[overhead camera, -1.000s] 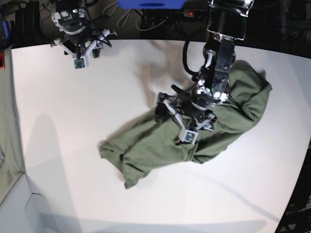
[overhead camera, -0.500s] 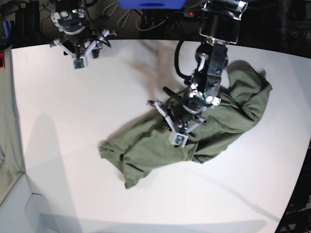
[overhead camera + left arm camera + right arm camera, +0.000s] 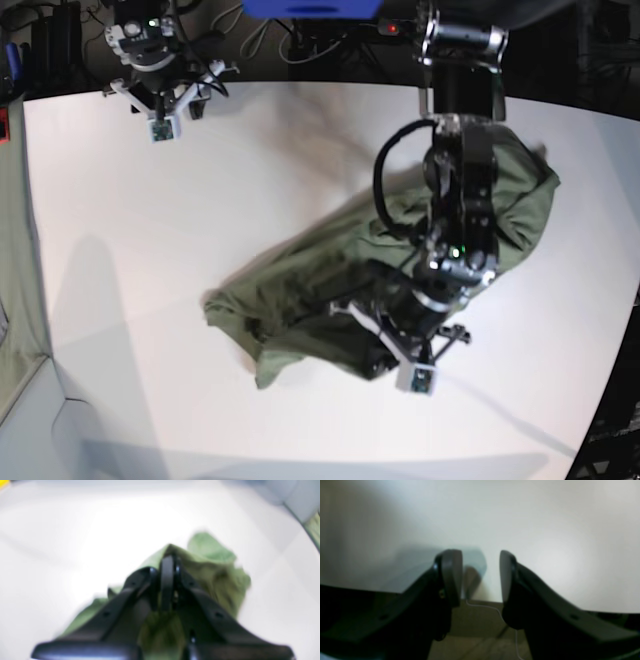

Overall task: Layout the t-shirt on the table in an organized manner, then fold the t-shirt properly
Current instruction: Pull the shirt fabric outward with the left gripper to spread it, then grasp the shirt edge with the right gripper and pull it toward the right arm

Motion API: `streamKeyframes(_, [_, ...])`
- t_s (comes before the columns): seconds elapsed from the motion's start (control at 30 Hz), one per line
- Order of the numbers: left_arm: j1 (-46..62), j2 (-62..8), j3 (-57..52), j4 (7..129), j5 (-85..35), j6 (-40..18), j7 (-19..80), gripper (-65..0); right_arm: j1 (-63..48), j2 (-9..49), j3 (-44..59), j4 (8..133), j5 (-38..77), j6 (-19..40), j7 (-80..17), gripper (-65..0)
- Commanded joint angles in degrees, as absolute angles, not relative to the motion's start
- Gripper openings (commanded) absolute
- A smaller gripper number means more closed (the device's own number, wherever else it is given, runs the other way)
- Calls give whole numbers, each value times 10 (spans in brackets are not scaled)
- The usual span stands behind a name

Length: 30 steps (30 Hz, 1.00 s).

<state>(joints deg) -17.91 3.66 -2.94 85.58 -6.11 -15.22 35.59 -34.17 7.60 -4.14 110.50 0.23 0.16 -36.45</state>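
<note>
crumpled olive t-shirt (image 3: 300,300) pinched by left hand (image 3: 168,562)

Your left tool (image 3: 167,580) is clamped tight on a fold of the t-shirt (image 3: 300,300), its arm stretched out well above the table with the wrist angled down. Your right tool (image 3: 480,577) hangs half-parted and empty at the desk's (image 3: 150,250) far edge.

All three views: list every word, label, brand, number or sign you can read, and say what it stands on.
None can be read.
The t-shirt shows no print or label.
The white table is unmarked.
The left gripper and right gripper bear no lettering; both wrist views are blurred.
</note>
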Motion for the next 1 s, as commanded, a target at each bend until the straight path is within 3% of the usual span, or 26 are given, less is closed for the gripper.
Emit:
streamKeyframes(0.0, [-224,37,-40,837,-62,-151,341,-646,-343,78,-40,1113,1,2,-356,-396])
streamKeyframes(0.17, [-403,41,-105,647,-36,-151,338,-647,-348,80,-40,1113,1,2,-356,-396])
streamKeyframes(0.33, [-538,21,-145,428,12,-151,258,-628,-356,80,-40,1114,0,2,-356,-396])
streamKeyframes(0.4, [-569,7,-149,356,21,-151,233,-558,-356,80,-40,1115,0,2,-356,-396])
streamKeyframes(0.47, [-579,5,-148,327,25,-151,208,-447,-356,80,-40,1115,0,2,-356,-396])
streamKeyframes(0.57, [-567,4,-150,328,22,-151,194,-352,-356,80,-40,1115,0,2,-356,-396])
streamKeyframes(0.73, [-499,3,-150,385,21,-152,208,-360,-356,80,-44,1116,0,2,-355,-396])
streamKeyframes(0.97, [-327,-26,-152,599,20,-152,301,-356,-319,77,-67,1156,0,2,-354,-396])
